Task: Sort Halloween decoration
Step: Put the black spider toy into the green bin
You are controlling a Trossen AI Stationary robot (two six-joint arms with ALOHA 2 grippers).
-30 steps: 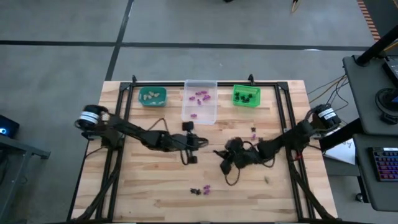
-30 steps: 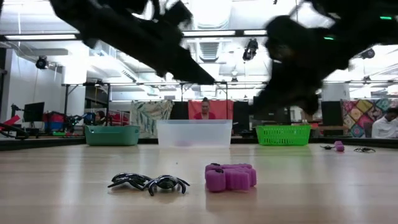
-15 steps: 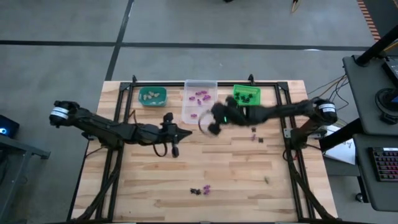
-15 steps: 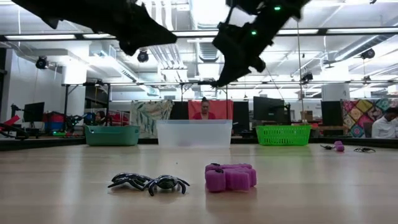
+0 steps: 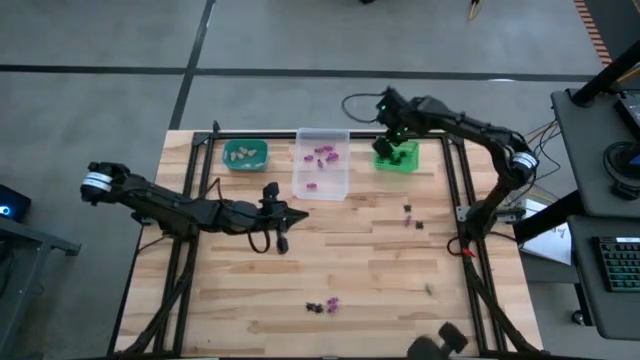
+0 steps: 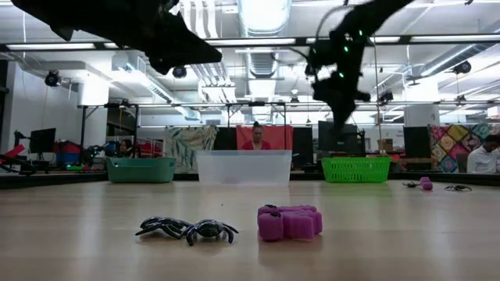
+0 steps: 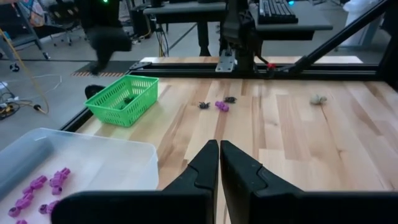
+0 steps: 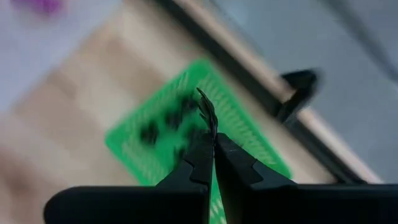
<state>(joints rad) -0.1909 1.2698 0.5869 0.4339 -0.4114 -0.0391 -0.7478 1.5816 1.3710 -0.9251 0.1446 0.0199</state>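
My right gripper (image 5: 393, 122) hangs over the green bin (image 5: 397, 155) at the table's far edge, shut on a small black trinket (image 8: 206, 107). Black trinkets lie in that bin (image 8: 163, 127). Purple ones lie in the clear bin (image 5: 321, 165) and beige ones in the teal bin (image 5: 245, 154). Loose on the table are two black trinkets (image 6: 187, 229) beside a purple one (image 6: 289, 222), a purple and black cluster (image 5: 412, 215), and a beige one (image 5: 429, 290). My left gripper (image 7: 219, 148) is shut and holds nothing, above the table's middle left. My right gripper pinches the black trinket between its two fingertips. A thin curved part (image 8: 204, 99) sticks out past the tips. The fingers slant steeply down from above. The trinket is lifted clear, above the green bin's inside.
The three bins stand in a row along the far edge. Black frame rails (image 5: 455, 190) run along the table's left and right sides. People and desks show in the room beyond the far edge.
My right gripper has swung from the table's middle toward the far edge and up, passing the clear bin, and now hangs over the green bin, still shut. My left gripper has drawn back toward the table's left and risen a little, then stayed still.
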